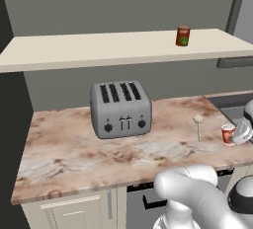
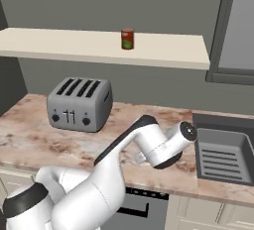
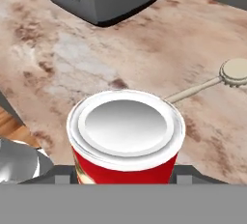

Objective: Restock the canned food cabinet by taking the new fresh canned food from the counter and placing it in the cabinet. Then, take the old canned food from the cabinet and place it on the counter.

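We are clasping the upright red-orange can (image 3: 125,138) between our gripper (image 3: 126,172) fingers, lowering it onto the counter (image 1: 74,149) right of the toaster (image 1: 120,108).

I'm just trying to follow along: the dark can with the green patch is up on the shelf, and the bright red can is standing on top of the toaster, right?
Not quite. The bright red can is on the stone counter, to the right of the toaster, between the gripper's fingers; the left base view shows this. The dark can with the green patch is indeed on the shelf.
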